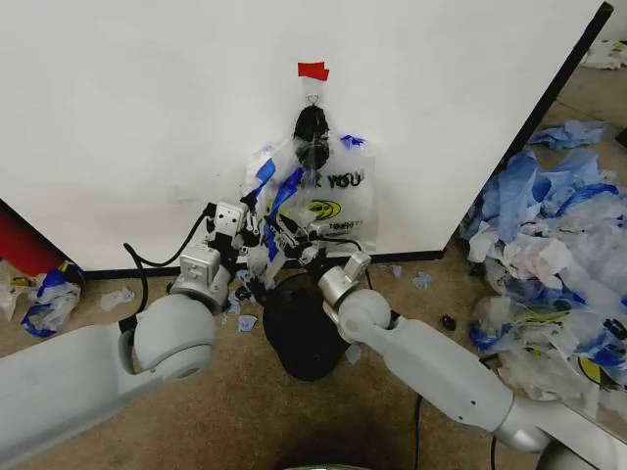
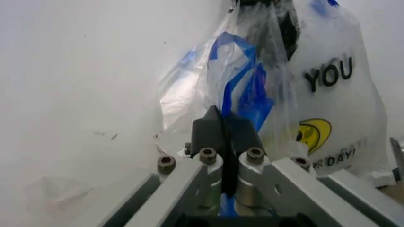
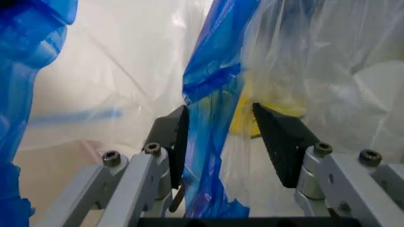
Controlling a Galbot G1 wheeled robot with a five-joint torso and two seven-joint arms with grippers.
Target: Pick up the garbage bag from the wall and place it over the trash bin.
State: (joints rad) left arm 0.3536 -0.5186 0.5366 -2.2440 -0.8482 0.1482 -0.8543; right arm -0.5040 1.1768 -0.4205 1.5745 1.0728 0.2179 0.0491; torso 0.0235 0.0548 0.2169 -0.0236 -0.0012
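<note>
Garbage bag (image 1: 328,191) hangs on wall (image 1: 147,108) above trash bin (image 1: 299,338); left claw (image 2: 225,124) pinched tight on blue handle, right claw (image 3: 218,137) agape around another strip, presumably to spread it.

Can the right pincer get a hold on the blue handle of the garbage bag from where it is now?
Probably yes. The right pincer is open with a blue handle of the garbage bag already between its fingers, nothing blocking. The left pincer is shut on another blue strip beside it.
</note>
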